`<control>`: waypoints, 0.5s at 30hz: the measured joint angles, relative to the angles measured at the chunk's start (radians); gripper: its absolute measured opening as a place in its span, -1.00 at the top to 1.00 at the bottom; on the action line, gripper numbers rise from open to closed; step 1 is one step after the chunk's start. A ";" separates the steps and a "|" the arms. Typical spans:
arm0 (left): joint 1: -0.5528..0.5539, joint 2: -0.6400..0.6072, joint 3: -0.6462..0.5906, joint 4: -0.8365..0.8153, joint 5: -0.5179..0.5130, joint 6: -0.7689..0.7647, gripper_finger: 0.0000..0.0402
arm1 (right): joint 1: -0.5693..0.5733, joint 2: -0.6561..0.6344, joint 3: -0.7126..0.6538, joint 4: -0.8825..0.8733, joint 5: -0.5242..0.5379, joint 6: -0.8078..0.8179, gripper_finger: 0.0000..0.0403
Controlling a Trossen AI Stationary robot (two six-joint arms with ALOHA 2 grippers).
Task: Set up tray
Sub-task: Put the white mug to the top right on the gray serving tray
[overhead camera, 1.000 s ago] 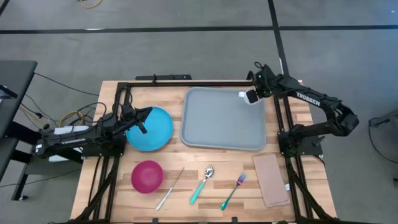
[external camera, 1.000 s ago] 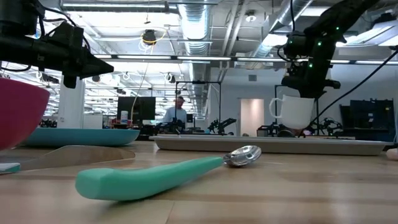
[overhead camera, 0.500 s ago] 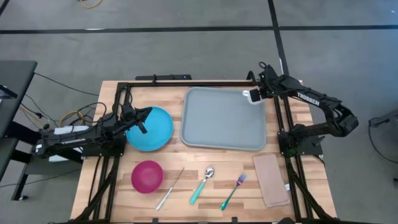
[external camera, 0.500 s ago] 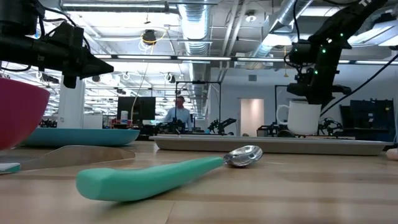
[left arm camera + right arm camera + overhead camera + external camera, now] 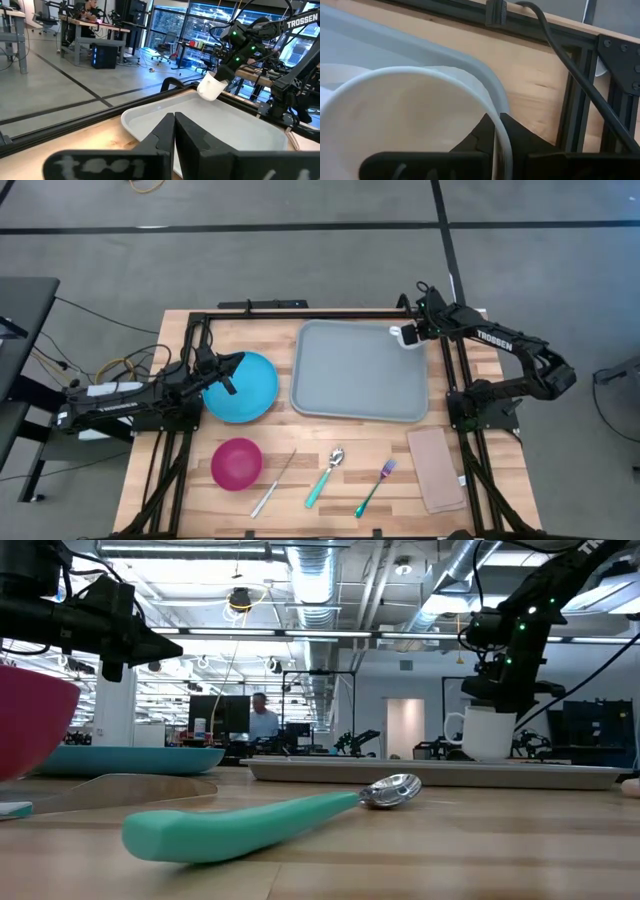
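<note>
Right claw (image 5: 412, 333) clamped on rim of white mug (image 5: 487, 732), fingers pinching wall from above; mug upright, apparently resting on tray (image 5: 360, 370) at its far right corner, directly under claw. Tray flat on worktop (image 5: 480, 370). Left claw (image 5: 234, 364) together, holding nothing, hovering over blue plate (image 5: 245, 390), tray just beyond claw tip. Pink bowl (image 5: 236, 462), knife (image 5: 272, 483), spoon (image 5: 325, 476), fork (image 5: 375, 486), napkin (image 5: 436, 468) along near edge, well apart from both claws

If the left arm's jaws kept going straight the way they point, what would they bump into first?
Probably the tray. The left gripper, shut, hovers over the blue plate and points toward the tray, which lies straight ahead in its wrist view. If it stayed high enough, it might pass above the rim; height is hard to judge.
</note>
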 joint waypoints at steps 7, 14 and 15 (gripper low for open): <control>0.000 0.000 0.000 0.000 0.000 0.000 1.00 | 0.000 0.000 0.000 -0.002 0.000 0.000 0.91; 0.000 0.000 0.000 0.000 0.000 0.000 1.00 | 0.001 0.009 0.000 -0.002 0.000 0.026 0.92; 0.000 0.000 0.000 0.000 0.000 0.000 1.00 | 0.002 0.021 0.000 -0.003 0.000 0.026 0.92</control>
